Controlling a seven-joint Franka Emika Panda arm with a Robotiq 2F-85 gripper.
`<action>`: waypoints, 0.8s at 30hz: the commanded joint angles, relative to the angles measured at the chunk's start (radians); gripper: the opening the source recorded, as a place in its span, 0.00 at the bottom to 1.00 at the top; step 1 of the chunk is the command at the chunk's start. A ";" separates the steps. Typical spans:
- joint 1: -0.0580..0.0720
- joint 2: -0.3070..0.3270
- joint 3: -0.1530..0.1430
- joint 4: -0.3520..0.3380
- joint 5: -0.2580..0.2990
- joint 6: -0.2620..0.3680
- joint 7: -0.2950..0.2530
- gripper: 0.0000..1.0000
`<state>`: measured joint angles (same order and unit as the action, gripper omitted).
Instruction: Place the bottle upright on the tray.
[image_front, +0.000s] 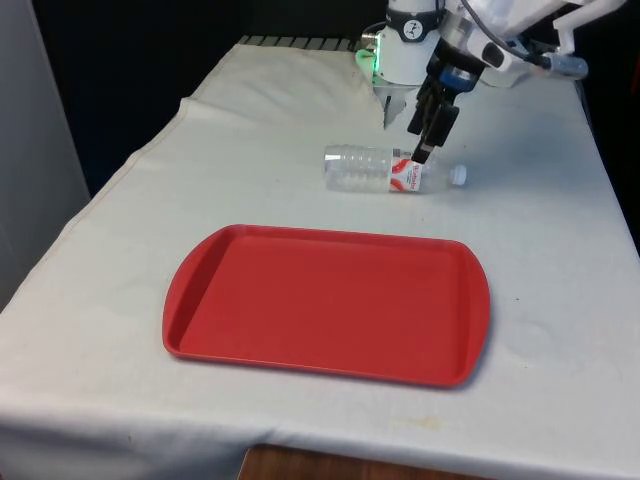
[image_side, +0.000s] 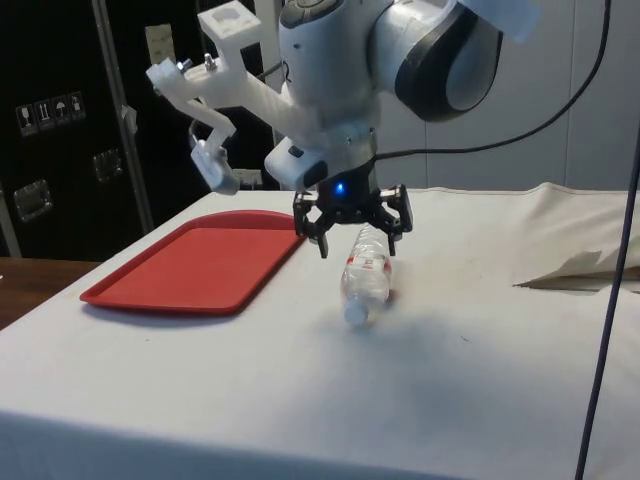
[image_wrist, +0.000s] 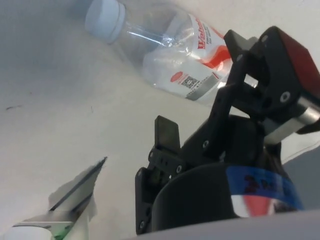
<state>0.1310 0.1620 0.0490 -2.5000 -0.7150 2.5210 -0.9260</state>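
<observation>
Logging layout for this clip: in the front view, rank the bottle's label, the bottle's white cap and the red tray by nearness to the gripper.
1. Red-and-white label on the clear plastic bottle, right under the black gripper.
2. White cap, toward the front view's right.
3. Red plastic tray, nearer the camera.

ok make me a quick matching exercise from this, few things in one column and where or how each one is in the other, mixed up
Things:
1. bottle
2. tray
3. gripper
4. cap

States:
A. red, flat on the cloth, nothing on it
B. white, at the bottle's end toward the front view's right
C. open, just above the bottle's label
D. clear, lying on its side beyond the tray

Pairs: 1-D, 2-A, 3-C, 4-B
</observation>
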 joint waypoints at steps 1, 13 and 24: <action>0.008 0.003 -0.002 0.009 -0.025 -0.014 0.026 1.00; 0.003 0.027 0.022 0.023 -0.051 -0.059 0.086 1.00; 0.012 0.050 0.037 0.046 -0.149 -0.119 0.232 1.00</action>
<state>0.1370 0.2130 0.0900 -2.4590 -0.8460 2.4110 -0.7120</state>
